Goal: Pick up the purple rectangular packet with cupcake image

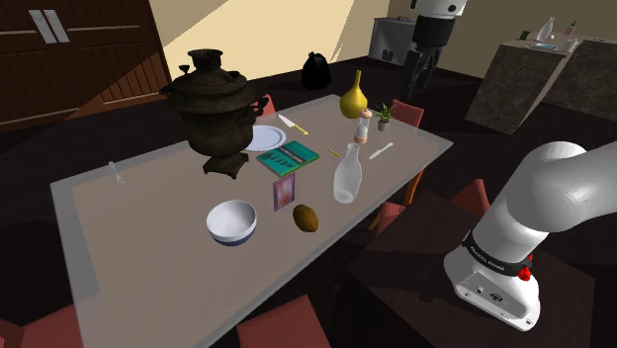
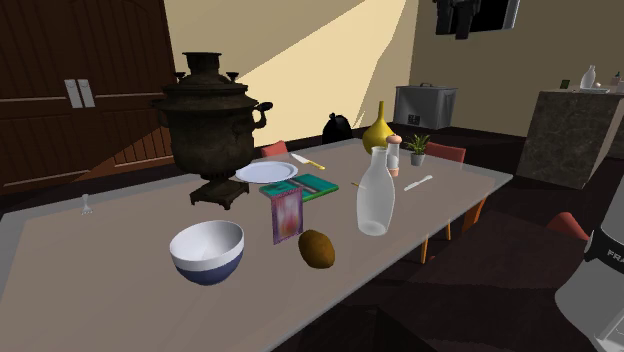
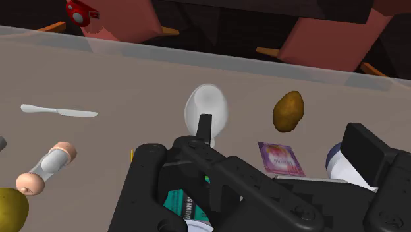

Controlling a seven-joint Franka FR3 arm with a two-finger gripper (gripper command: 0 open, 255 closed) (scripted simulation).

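Dim dining room, grey table (image 1: 119,227). Shoulder view: the purple packet (image 1: 285,192) stands upright at the white bowl's (image 1: 231,221) two o'clock, and the gripper (image 1: 413,84) hangs high, well apart from it. Second exterior view: the glass bottle (image 2: 375,195) stands near, at the packet's three o'clock, where a descending arm could topple it. Wrist view: the fingers are spread open, holding nothing; one brushing the thin packet would likely tip it flat.
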